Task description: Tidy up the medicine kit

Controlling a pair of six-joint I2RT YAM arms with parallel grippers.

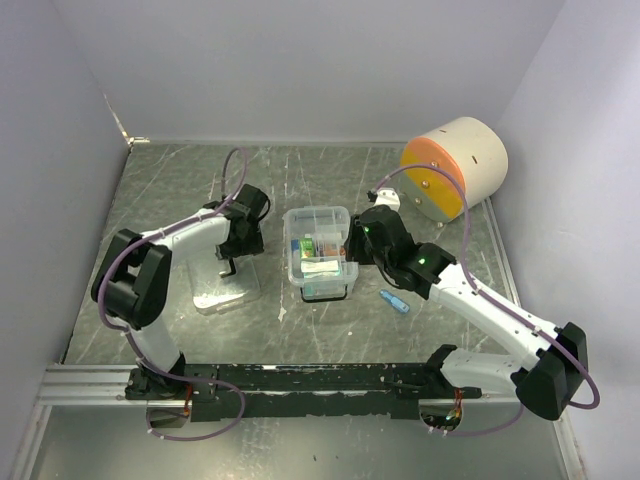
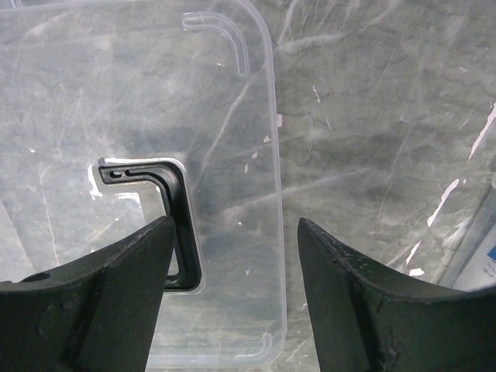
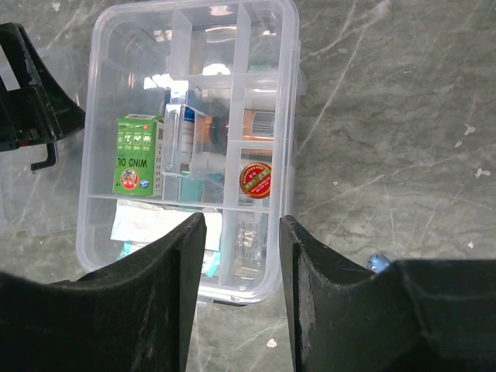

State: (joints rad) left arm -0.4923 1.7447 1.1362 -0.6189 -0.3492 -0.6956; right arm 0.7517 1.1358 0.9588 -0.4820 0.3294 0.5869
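Left gripper (image 1: 238, 250): it hangs over the lid. In the left wrist view (image 2: 234, 222) the 2 fingers stand wide apart and nothing is between them, so the claw is open. The bases of the fingers are cut off by the lower edge of that view.
Lid (image 1: 225, 290): it lies flat on the table (image 1: 330, 180), just left of the medicine kit and apart from it. It is clear, so its outline is faint from above. At the wrist (image 2: 139, 101) the left and lower parts are cut off or covered by the fingers.
Handle (image 2: 180, 217): black, on the lid; both bent corners show, part is behind the left finger.
Medicine kit (image 1: 291, 250): at the middle of the table, between the 2 grippers, with its top uncovered. Its long axis runs from the near side to the far side.
Tray (image 3: 232, 74): clear, divided. A green carton (image 3: 138, 153) and a round tin (image 3: 254, 180) are readable; the other contents are blurred behind the walls.
Right gripper (image 1: 358, 243): at the right side of the kit. At the wrist (image 3: 242, 221) the fingers are parted and hide the near end of the kit; nothing is pinched between them. Whether they touch it cannot be told.
Blue thing (image 1: 395, 300): small, on the table right of the kit; its kind is not clear.
Cream cylinder (image 1: 455, 168): far right corner.
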